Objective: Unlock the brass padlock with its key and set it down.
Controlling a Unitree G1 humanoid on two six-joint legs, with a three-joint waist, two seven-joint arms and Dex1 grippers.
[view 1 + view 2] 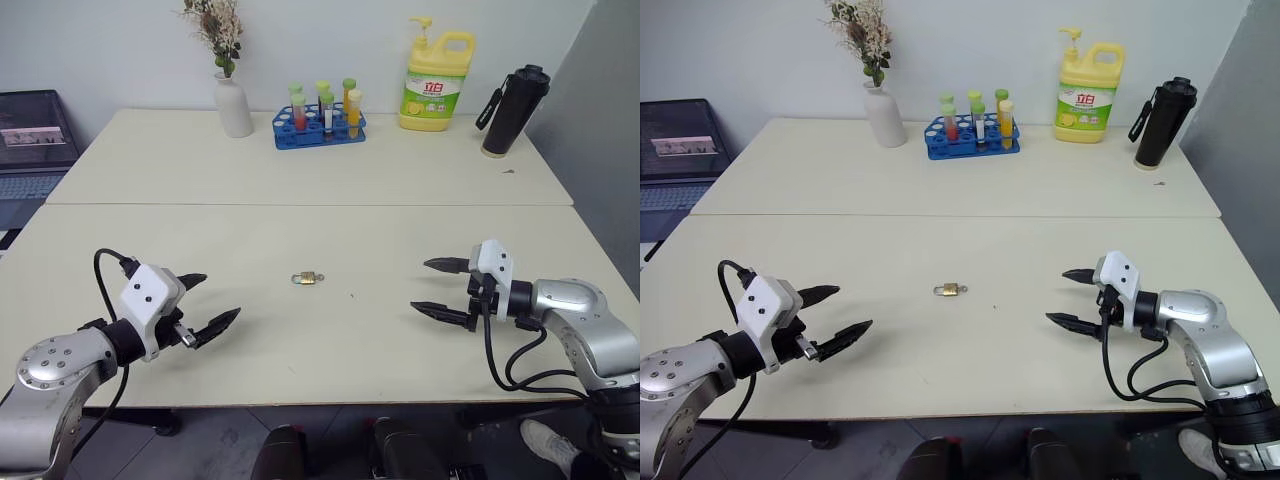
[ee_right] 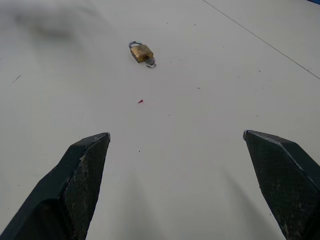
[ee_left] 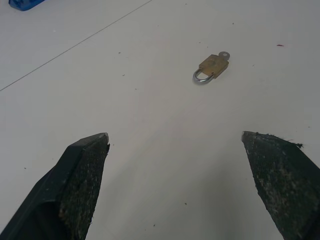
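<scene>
The left end effector (image 1: 201, 302) and right end effector (image 1: 440, 288) both hover with black fingers spread wide, holding nothing. Between them, well apart from each, the small golden brass padlock (image 1: 307, 278) lies flat on the cream table (image 1: 400, 180), its thin silvery key (image 3: 223, 55) in the body's end.

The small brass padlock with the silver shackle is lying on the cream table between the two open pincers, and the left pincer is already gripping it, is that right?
Not quite. The small brass padlock lies on the cream table between the open left pincer and right pincer, but nothing grips it. The left eye view shows it apart from both.
</scene>
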